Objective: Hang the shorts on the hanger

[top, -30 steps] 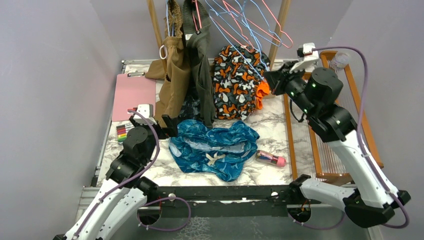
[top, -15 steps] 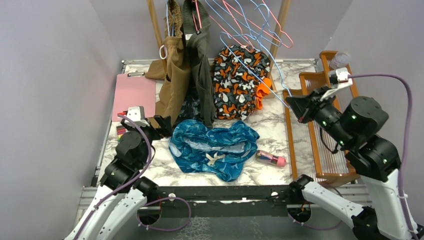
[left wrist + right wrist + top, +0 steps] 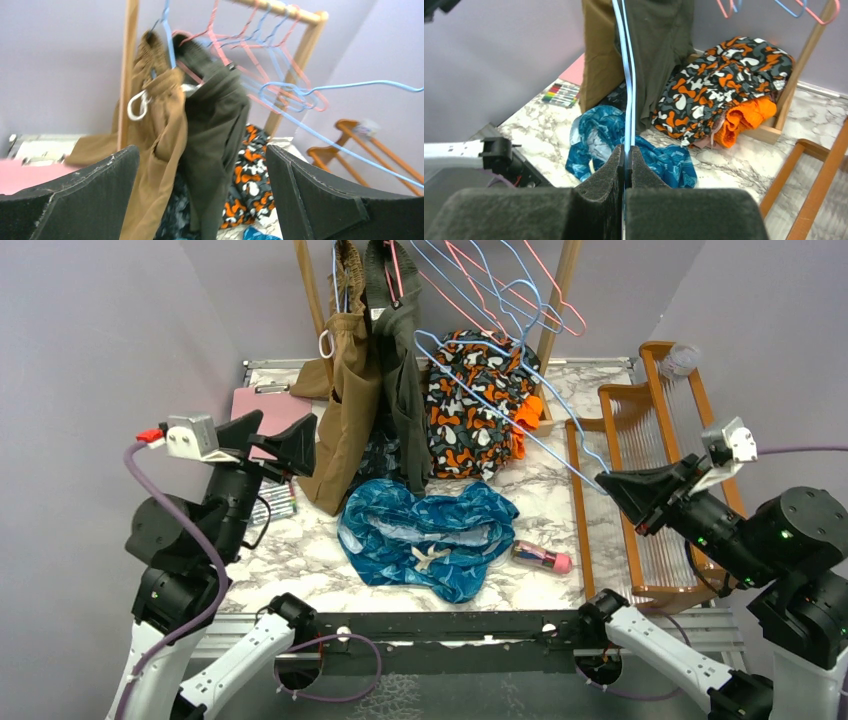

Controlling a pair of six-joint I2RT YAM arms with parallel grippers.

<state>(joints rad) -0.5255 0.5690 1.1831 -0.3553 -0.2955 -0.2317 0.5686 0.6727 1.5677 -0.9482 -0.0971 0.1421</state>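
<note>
The right end effector (image 3: 605, 480) is clenched on the light-blue hanger (image 3: 629, 110), its long axis slanting up-left toward the rack (image 3: 553, 300); the shorts (image 3: 425, 535) lie below-left of it on the desk (image 3: 300, 570), mid near edge; the left end effector (image 3: 272, 432) hovers released over the left edge.

My top view looks down on the table (image 3: 300, 550) from behind; both wrist views, nearer, share rack (image 3: 131, 60) and hanger (image 3: 630, 90).

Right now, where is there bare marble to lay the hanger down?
Bare marble: between markers and shorts, and between shorts and wooden rack beyond the pink tube. Crowded at the back around the patterned garment.
</note>
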